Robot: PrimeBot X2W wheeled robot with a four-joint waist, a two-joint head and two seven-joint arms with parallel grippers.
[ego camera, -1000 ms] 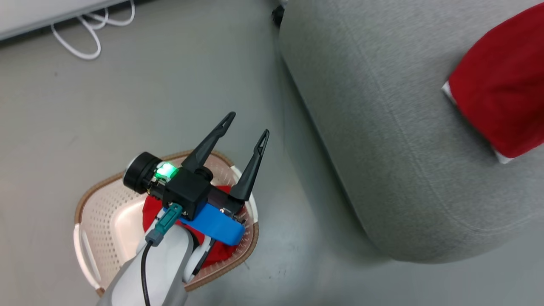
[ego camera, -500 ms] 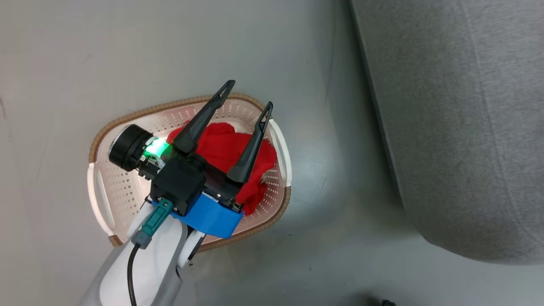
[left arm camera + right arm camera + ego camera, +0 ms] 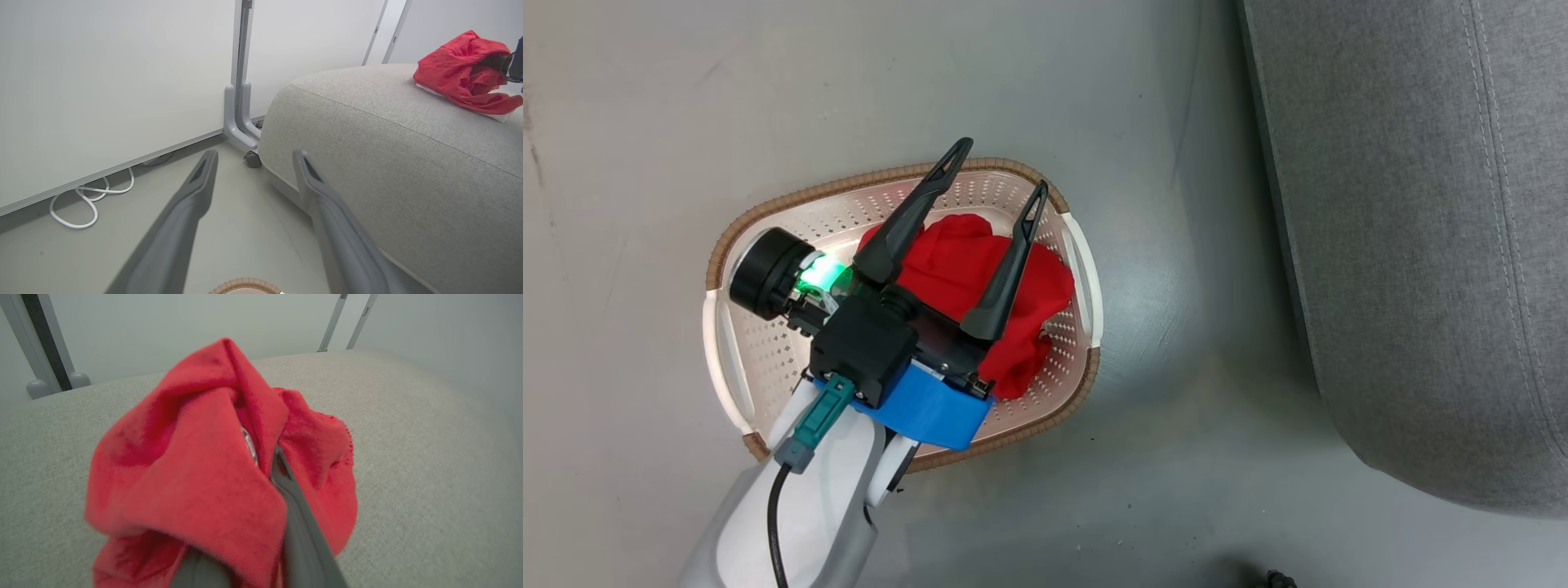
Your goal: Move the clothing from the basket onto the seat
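Observation:
A bright red piece of clothing (image 3: pixel 964 261) lies bunched in the right half of the cream perforated basket (image 3: pixel 792 204) on the floor. My left gripper (image 3: pixel 998 167) hangs open over it, fingers spread and holding nothing; in the left wrist view the left gripper (image 3: pixel 255 155) points past the basket's brown rim (image 3: pixel 245 283) toward the grey seat (image 3: pixel 367 143). A second red garment (image 3: pixel 457 69) with white trim rests on the seat. That garment (image 3: pixel 196 457) is wrapped around my right gripper (image 3: pixel 265 457), whose fingers stand close together in the folds.
The seat (image 3: pixel 1421 245) fills the right side, a strip of grey floor (image 3: pixel 1176 367) away from the basket. A white cable (image 3: pixel 81 204) loops along the wall, beside a grey post foot (image 3: pixel 241 122) and a caster (image 3: pixel 253 160).
The head camera has swung, so the whole basket now shows and the garment on the seat has left that view. The left gripper stays open over the basket.

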